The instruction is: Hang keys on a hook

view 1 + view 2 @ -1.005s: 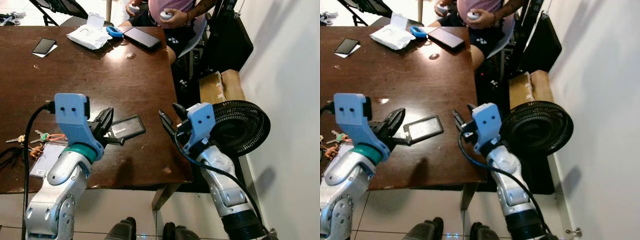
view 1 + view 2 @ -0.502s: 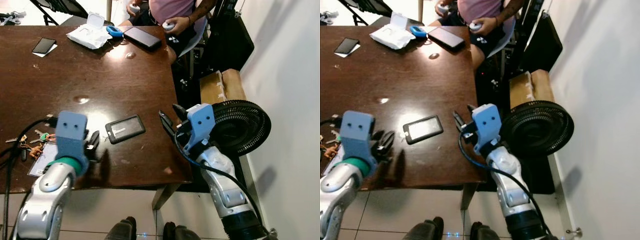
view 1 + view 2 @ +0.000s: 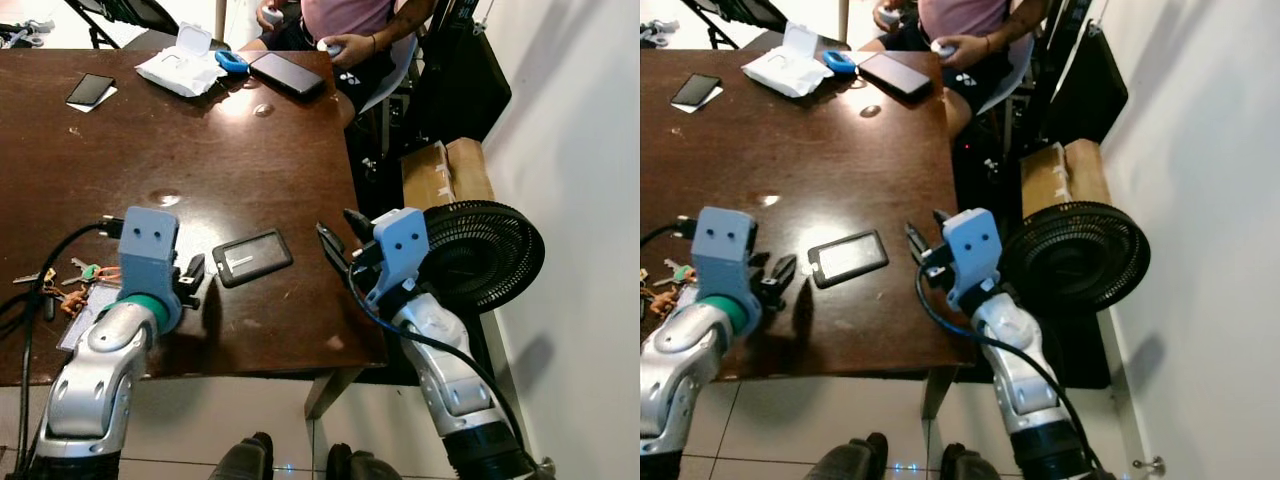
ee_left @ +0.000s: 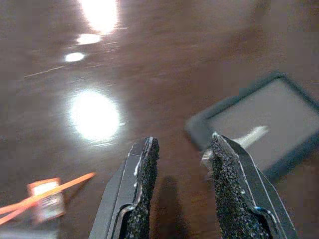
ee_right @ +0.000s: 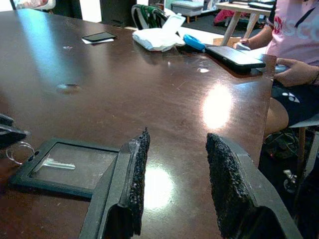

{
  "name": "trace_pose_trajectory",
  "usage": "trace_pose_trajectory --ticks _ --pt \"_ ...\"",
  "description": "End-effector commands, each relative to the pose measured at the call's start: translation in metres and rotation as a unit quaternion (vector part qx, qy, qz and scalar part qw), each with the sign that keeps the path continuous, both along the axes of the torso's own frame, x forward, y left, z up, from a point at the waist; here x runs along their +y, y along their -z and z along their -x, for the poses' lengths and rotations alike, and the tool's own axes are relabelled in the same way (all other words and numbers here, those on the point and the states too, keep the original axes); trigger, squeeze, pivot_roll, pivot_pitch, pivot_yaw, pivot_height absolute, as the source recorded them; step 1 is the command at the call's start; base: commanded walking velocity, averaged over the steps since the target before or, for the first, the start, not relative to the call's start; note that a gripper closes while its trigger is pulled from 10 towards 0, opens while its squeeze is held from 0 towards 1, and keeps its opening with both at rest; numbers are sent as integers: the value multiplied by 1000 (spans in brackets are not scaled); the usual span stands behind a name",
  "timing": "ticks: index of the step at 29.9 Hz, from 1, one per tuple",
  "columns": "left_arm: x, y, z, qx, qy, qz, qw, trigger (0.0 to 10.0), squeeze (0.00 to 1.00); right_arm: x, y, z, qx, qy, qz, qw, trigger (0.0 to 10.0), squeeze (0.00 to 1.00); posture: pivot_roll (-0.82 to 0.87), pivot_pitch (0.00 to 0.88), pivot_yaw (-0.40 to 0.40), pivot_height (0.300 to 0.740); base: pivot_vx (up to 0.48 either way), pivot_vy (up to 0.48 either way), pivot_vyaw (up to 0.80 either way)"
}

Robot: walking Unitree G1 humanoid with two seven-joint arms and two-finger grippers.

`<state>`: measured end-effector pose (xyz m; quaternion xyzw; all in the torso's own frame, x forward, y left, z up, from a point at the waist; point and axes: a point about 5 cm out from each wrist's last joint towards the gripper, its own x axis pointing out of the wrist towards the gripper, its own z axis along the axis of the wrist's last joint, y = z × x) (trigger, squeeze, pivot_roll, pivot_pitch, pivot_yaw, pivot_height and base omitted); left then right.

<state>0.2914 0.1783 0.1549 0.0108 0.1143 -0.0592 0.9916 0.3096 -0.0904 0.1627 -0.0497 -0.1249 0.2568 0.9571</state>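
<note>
A bunch of keys (image 3: 62,276) with green and orange tags lies near the left edge of the brown table (image 3: 200,160). My left gripper (image 3: 192,276) hovers low over the table just right of the keys, open, with nothing between its fingers. In the left wrist view an orange tag (image 4: 47,201) lies off to one side of the left gripper (image 4: 179,149), apart from it. A black card holder (image 3: 252,257) lies flat between the two grippers. My right gripper (image 3: 336,225) is held open and empty above the table's right edge, pointing past the card holder (image 5: 70,164).
A black floor fan (image 3: 487,255) and a cardboard box (image 3: 445,170) stand right of the table. A person (image 3: 340,18) sits at the far end. Phones (image 3: 288,75) (image 3: 88,90), a white packet (image 3: 180,70) and a white card (image 3: 85,318) lie on the table.
My left gripper came down and back from above the card holder to a spot nearer the keys, then edged slightly forward. The right arm has stayed still.
</note>
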Motion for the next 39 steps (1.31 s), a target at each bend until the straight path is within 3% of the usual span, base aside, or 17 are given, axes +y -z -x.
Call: trace_pose_trajectory --ticks 1,9,18,19,21,22,23,24,25,26,28,29,31,34,35,39 --pt "-5 5 -3 18 14 18 1000 10000 0 0 7 3 12 0 5 1000 10000 0 139 155 55 740 0 0 0" --pt "-16 5 -18 24 33 21 999 10000 0 0 6 3 11 2 5 1000 10000 0 130 157 58 740 0 0 0" --pt "-13 18 -19 39 30 10 999 10000 0 -1 6 3 12 3 5 1000 10000 0 127 160 56 740 0 0 0" --pt "-11 20 -19 42 28 8 999 9020 0 -1 6 4 11 3 4 1000 10000 0 127 160 56 740 0 0 0" --pt "-11 22 -19 44 27 8 999 9020 0 -1 6 4 11 2 4 1000 10000 0 127 160 55 740 0 0 0" --pt "-10 23 -19 47 26 7 999 7451 0 -1 6 4 11 2 4 1000 10000 0 127 161 55 740 0 0 0" --pt "-10 23 -19 47 26 7 999 7451 0 -1 6 4 11 2 4 1000 10000 0 127 161 55 740 0 0 0" --pt "-9 24 -19 49 24 7 998 5412 0 -1 6 4 11 2 4 1000 10000 0 127 161 55 740 0 0 0" --pt "-9 24 -19 49 24 7 998 5412 0 -1 6 4 11 2 4 1000 10000 0 127 161 55 740 0 0 0" --pt "-8 26 -18 51 23 6 998 4353 0 -1 6 4 11 2 4 1000 10000 0 126 162 55 740 0 0 0" --pt "-7 27 -18 52 21 5 998 3922 0 -1 6 4 11 2 4 1000 10000 0 127 162 54 740 0 0 0" --pt "-7 27 -18 53 20 5 998 2941 0 -1 6 4 11 2 5 1000 10000 0 127 162 54 740 0 0 0" --pt "-5 29 -18 55 15 5 998 2745 0 -1 6 4 12 1 5 1000 10000 0 127 162 54 740 0 0 0" --pt "-5 30 -19 55 13 4 998 2745 0 -1 6 3 12 1 5 1000 10000 0 127 162 54 740 0 0 0" --pt "-4 30 -20 54 9 7 998 10000 0 -1 6 3 12 1 5 1000 10000 0 127 162 53 740 0 0 0" --pt "-3 29 -20 51 8 9 999 10000 0 -1 6 3 12 1 5 1000 10000 0 128 161 54 740 0 0 0"
